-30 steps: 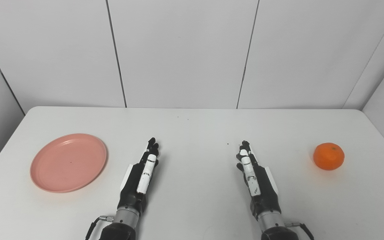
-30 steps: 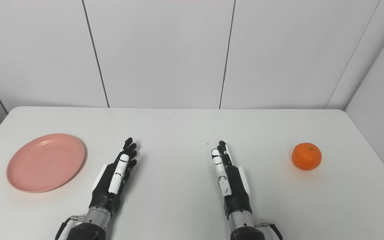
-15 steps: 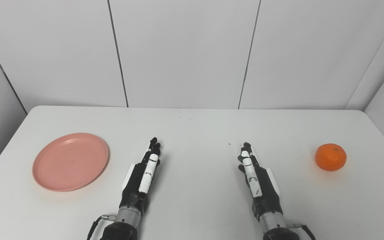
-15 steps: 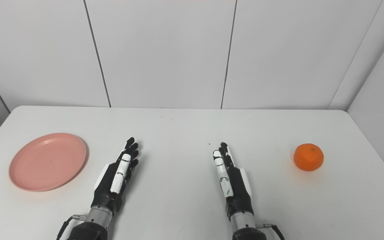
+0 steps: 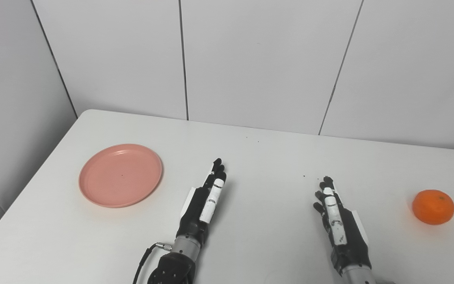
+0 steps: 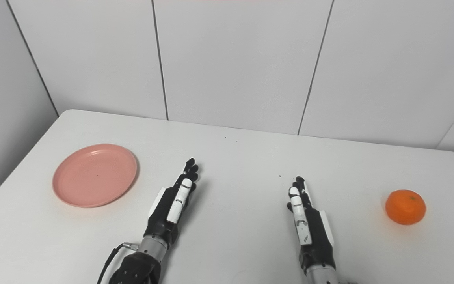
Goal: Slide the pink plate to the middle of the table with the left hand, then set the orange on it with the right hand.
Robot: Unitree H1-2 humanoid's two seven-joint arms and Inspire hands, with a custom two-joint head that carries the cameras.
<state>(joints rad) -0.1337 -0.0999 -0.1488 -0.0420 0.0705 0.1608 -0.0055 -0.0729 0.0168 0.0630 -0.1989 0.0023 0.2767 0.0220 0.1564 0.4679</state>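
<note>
Hands flat, fingers together, holding nothing: left hand (image 5: pixel 203 201), right hand (image 5: pixel 339 221); pink plate (image 5: pixel 120 174) far left, orange (image 5: pixel 433 206) far right; I fear pushing tips the plate.

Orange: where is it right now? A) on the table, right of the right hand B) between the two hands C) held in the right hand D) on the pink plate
A: the orange sits alone on the table, clear to the right of the open right hand, far from the pink plate.
</note>
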